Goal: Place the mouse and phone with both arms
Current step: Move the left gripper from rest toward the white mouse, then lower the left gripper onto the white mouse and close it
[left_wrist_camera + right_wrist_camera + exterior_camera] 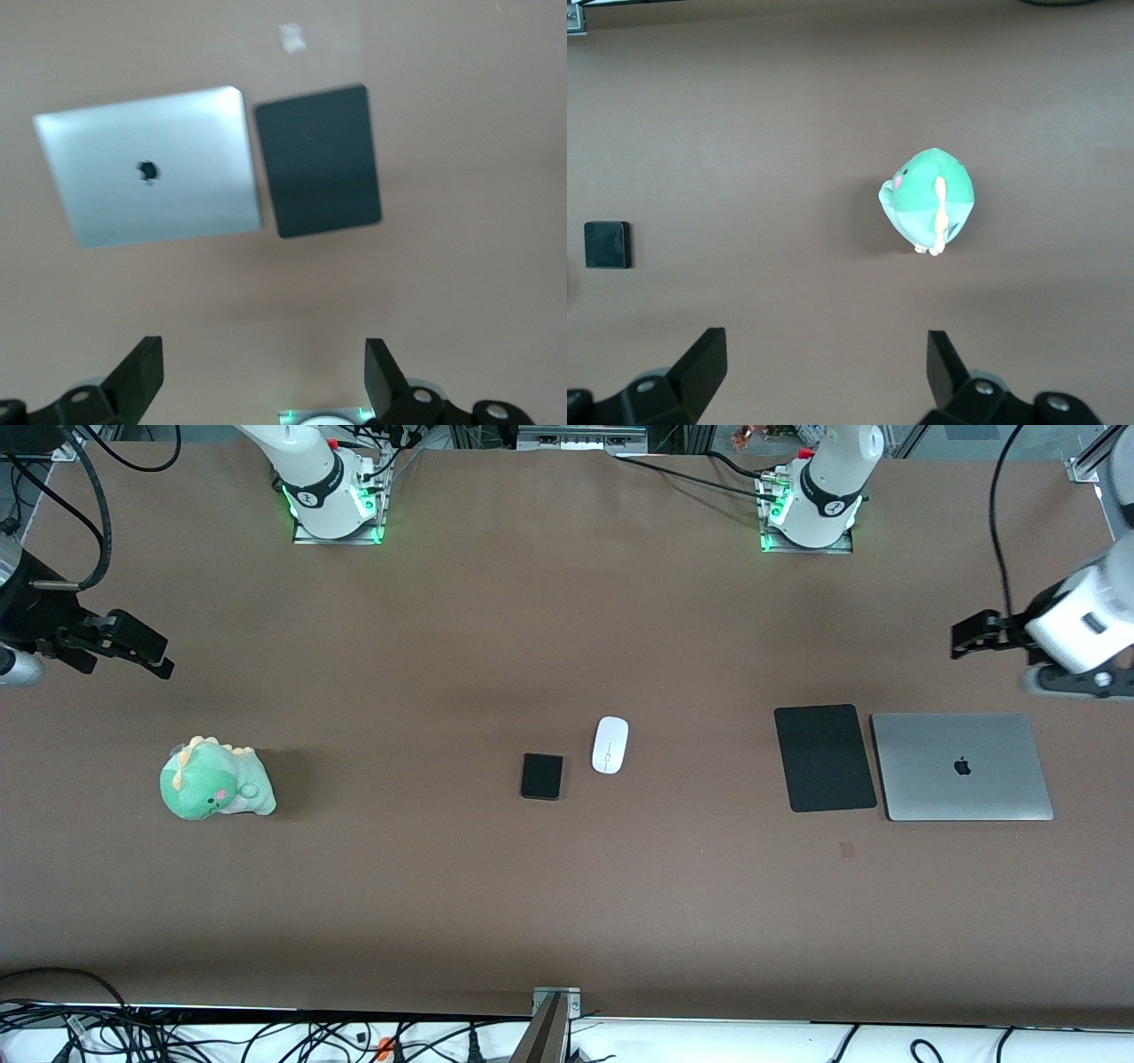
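The white oval mouse (609, 745) and the small black phone (541, 776) lie side by side on the brown table (567, 886) near its middle, the phone slightly nearer the front camera. The phone also shows at the edge of the right wrist view (607, 244). My left gripper (957, 643) hangs open and empty over bare table at the left arm's end; it is also open in the left wrist view (263, 372). My right gripper (164, 657) hangs open and empty over bare table at the right arm's end, and the right wrist view (827, 367) shows the same. Both are well away from the mouse and phone.
A thin black mouse pad (824, 758) and a closed silver laptop (961, 766) lie side by side toward the left arm's end, and both show in the left wrist view, the pad (323, 159) and the laptop (151, 177). A green plush dinosaur (215, 781) sits toward the right arm's end, also in the right wrist view (930, 202).
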Controlling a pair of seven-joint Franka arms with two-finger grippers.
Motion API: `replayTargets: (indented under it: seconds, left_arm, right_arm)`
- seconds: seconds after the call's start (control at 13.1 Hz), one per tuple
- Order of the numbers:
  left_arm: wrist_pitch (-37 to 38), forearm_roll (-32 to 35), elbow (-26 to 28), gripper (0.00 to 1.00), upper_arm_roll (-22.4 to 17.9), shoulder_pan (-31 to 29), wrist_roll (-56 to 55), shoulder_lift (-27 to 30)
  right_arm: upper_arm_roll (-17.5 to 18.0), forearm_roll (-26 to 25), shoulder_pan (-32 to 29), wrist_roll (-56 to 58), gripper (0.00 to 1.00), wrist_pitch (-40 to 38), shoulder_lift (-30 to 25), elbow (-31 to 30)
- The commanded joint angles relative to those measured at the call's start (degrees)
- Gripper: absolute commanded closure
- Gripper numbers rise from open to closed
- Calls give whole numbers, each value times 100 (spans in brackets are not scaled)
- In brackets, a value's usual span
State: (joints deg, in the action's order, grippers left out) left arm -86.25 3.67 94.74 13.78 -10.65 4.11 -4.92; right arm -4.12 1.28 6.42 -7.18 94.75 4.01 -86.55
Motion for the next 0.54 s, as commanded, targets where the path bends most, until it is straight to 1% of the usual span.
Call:
replayTargets:
  seconds: [0.0, 0.15, 0.23, 0.46]
  left_arm:
    - [-74, -375, -96, 0, 570, 28, -198, -656]
    - [-1020, -368, -17, 0, 1124, 159, -1038, -1237]
    - [-1451, -333, -8, 0, 1179, 412, -1557, -1474]
    - [-2778, -297, -8, 0, 1170, 1247, -2368, -2116]
  right_arm:
    - [25, -76, -70, 14, 0, -61, 12, 68]
    - [42, -67, -9, -21, 0, -53, 12, 85]
    - [60, -67, 0, -47, 0, -53, 12, 86]
    - [51, -67, -9, -12, 0, -53, 12, 86]
